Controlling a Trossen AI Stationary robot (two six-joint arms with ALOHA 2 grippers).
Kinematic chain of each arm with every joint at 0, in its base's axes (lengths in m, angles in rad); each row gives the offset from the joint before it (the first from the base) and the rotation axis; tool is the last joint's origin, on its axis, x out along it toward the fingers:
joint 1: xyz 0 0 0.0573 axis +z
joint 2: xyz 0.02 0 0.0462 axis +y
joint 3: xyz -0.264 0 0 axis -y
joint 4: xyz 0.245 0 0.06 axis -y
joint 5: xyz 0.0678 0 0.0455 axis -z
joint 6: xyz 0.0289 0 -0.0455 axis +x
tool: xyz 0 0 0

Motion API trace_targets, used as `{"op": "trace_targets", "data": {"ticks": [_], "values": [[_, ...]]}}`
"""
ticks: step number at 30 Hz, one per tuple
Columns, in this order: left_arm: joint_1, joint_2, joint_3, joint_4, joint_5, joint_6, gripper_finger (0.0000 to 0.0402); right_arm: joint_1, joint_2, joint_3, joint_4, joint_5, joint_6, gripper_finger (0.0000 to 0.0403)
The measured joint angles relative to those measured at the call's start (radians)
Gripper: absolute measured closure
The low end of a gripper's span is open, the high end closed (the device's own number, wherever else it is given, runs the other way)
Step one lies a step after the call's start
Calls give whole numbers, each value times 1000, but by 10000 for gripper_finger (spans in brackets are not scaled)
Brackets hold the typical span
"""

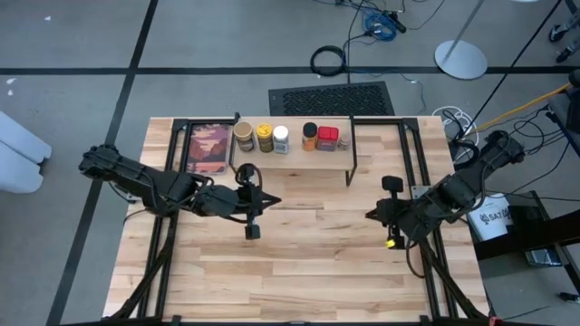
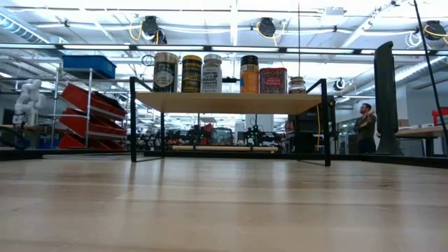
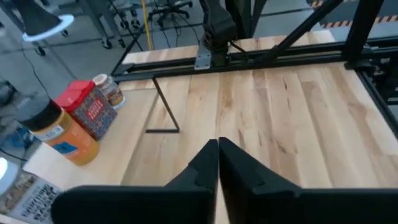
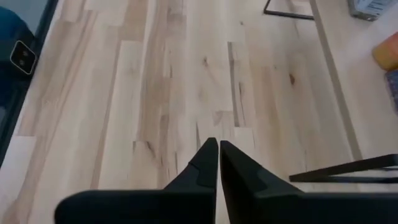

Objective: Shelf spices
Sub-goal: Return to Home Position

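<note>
High view: my left hand [image 1: 270, 201] hangs over the counter [image 1: 299, 272] with its fingers pressed together on nothing. My right hand [image 1: 370, 215] faces it from well apart, also pinched closed and empty. The shelf [image 1: 294, 161] stands near my left hand, off to the side of where its fingers point, and farther from my right. Along its plank stand the tan jar [image 1: 243, 136], yellow-lidded jar [image 1: 265, 138] and white-lidded jar [image 1: 281, 139]. After a gap come the dark-lidded orange jar [image 1: 310, 137], red box [image 1: 327, 138] and small grey-lidded jar [image 1: 343, 142]. A framed picture [image 1: 207, 149] lies flat just beyond the tan jar's end.

Low view: neither hand shows. All six stand upright on the plank, and a person [image 2: 364, 127] stands far behind.

Left wrist view: the orange jar, red box and small jar sit to one side of my closed fingertips.

Right wrist view: bare counter boards lie ahead of my closed fingers.

Shelving looks finished. I judge these rigid, light and smooth-sided, so likely slippery. Each would be best gripped around the body below the lid. The red box would be best held across its flat faces, taking care not to nudge its close neighbours.
</note>
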Motion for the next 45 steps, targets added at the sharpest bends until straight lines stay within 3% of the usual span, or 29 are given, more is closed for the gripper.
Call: {"op": "trace_targets", "data": {"ticks": [7,16,26,45], "values": [[9,-53,-135,152,-1,45,386,0,-177,-207,165,1,-51,402],[15,-182,-452,523,36,40,395,-3,-441,-494,506,1,-213,403],[32,-258,-691,759,50,25,393,-52,-587,-680,722,-15,-362,403],[106,-345,-880,864,106,-4,393,-334,-724,-982,1034,-348,-415,403]]}}
